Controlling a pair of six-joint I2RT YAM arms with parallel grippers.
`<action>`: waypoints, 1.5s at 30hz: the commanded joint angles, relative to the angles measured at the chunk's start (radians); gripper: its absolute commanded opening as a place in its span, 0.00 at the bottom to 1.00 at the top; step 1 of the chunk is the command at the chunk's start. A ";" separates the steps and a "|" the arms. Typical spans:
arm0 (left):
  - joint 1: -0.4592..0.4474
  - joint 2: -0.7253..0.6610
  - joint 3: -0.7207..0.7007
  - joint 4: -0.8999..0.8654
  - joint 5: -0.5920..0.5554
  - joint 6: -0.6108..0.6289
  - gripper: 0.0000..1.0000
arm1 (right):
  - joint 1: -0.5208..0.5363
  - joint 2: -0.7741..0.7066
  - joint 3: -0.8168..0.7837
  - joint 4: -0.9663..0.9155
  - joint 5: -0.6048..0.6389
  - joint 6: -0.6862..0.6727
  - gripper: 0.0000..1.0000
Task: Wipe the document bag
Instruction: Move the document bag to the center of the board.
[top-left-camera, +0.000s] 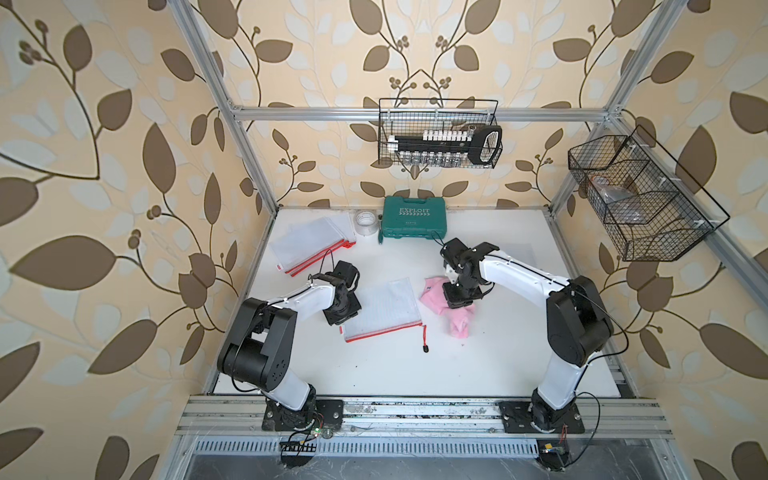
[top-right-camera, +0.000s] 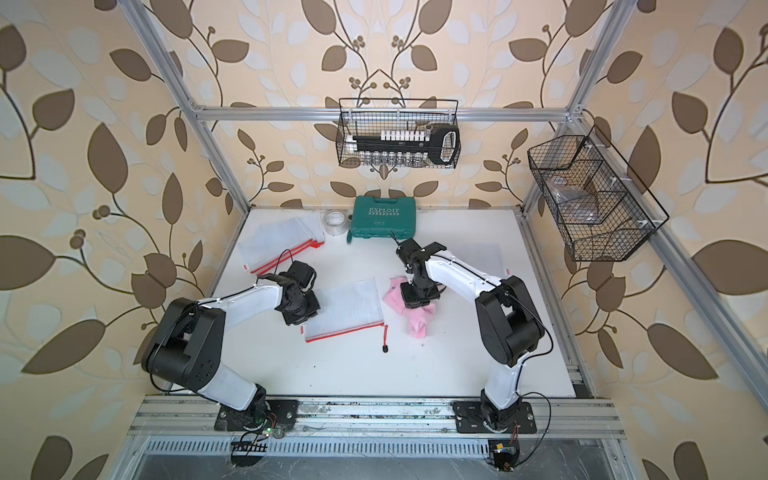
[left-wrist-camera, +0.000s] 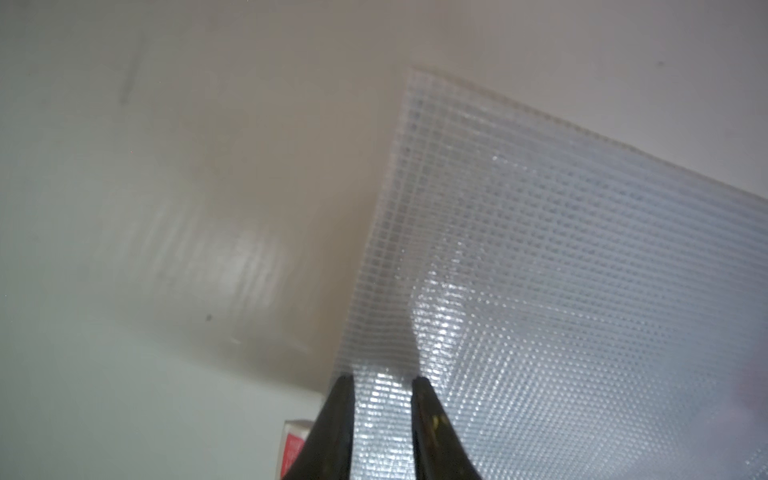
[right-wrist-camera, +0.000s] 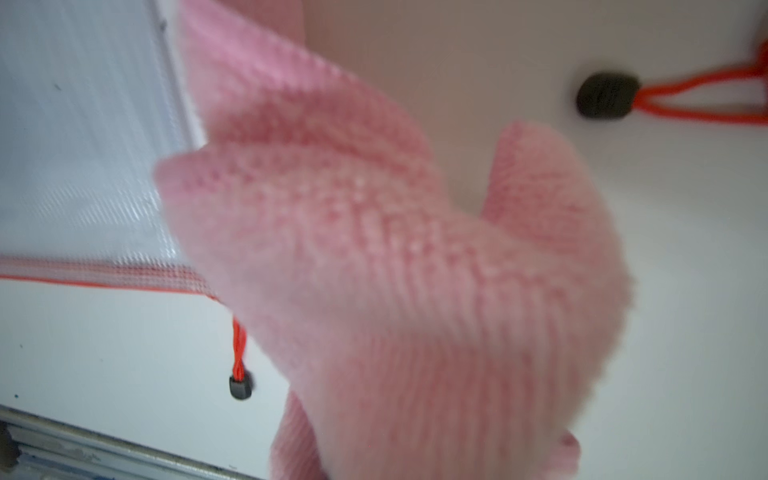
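Two arms flank the document bag (top-left-camera: 384, 309): left end effector (left-wrist-camera: 382, 382), jaws narrowly apart, seemingly pins its edge; right end effector (top-left-camera: 457, 300), clamped on pink cloth (top-left-camera: 432, 297), has the bag leftward.

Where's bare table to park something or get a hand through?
Free: the front strip of white tabletop between the red-zippered mesh document bag and the aluminium front rail; also the right side, past the pink fuzzy cloth. Crowded: back left, with the stack of mesh bags, clear tape roll and green plastic case.
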 joint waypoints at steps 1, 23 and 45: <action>0.032 -0.073 -0.010 -0.048 -0.046 0.034 0.28 | 0.023 -0.036 -0.089 0.006 -0.025 0.023 0.00; -0.148 -0.328 0.140 0.093 0.213 0.025 0.45 | 0.057 -0.188 -0.033 -0.084 -0.038 -0.002 0.98; -0.439 0.442 0.483 0.332 0.755 -0.066 0.41 | -0.014 -0.115 -0.003 0.054 -0.116 0.069 0.98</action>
